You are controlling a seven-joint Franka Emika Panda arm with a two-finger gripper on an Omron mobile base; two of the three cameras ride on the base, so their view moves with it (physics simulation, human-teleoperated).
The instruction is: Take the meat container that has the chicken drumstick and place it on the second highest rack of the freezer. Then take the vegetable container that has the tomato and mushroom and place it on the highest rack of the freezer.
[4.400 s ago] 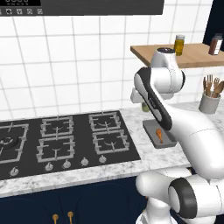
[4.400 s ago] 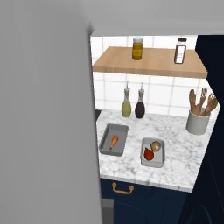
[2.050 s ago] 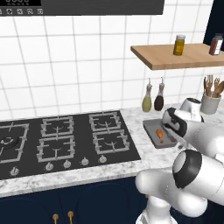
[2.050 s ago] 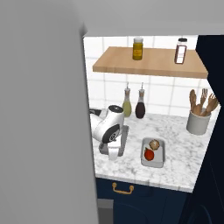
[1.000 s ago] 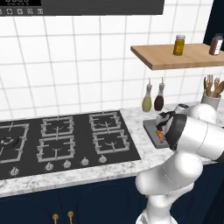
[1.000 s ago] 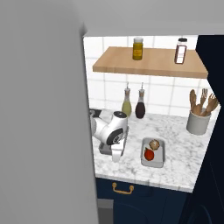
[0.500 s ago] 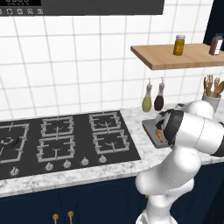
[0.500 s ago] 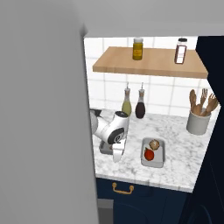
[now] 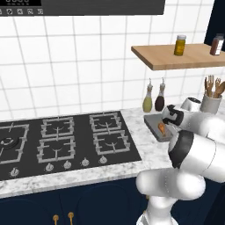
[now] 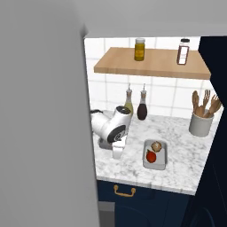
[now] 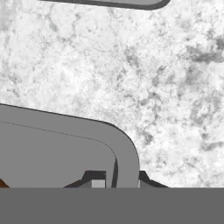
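The grey meat container (image 9: 154, 121) is lifted just off the marble counter with the orange-brown chicken drumstick (image 9: 161, 128) in it. My arm covers most of it in the right base view. My gripper (image 10: 116, 153) points down at its near corner. In the hand view my gripper (image 11: 122, 178) is shut on the container's rim (image 11: 127, 153), one tip on each side, and a sliver of the drumstick (image 11: 2, 183) shows. The vegetable container (image 10: 160, 165) lies to the right, holding the tomato (image 10: 151, 156) and the mushroom (image 10: 156, 146). The freezer's grey door (image 10: 40, 115) stands at left and hides its racks.
Two bottles (image 10: 129, 103) (image 10: 142, 107) stand at the wall behind the containers. A utensil holder (image 10: 200, 122) is at the right. A wooden shelf (image 10: 150, 64) with jars hangs above. The cooktop (image 9: 61, 140) lies to the left, along the counter's front edge (image 10: 146, 184).
Over the past seconds the arm swung down from above the counter onto the meat container. In the last half second the hand has moved up with the meat container, and the vegetable container stays in place.
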